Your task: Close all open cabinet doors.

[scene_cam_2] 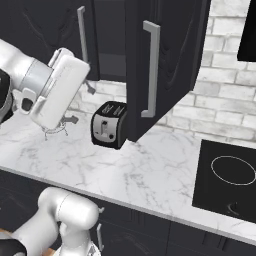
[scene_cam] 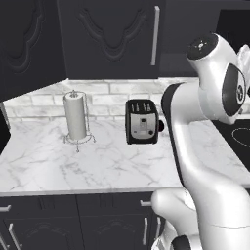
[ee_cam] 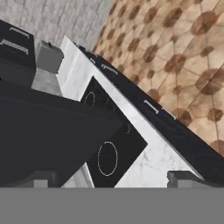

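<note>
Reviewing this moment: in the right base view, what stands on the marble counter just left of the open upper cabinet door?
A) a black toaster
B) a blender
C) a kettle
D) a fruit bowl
A: a black toaster with two slots on top stands on the counter, beside the lower edge of the open cabinet door.

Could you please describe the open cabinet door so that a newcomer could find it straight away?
Start at the marble counter beside the black cooktop. Above the toaster, one tall black cabinet door swings out over the counter. Unlike its neighbours, it stands ajar, its silver bar handle facing the room.
</note>
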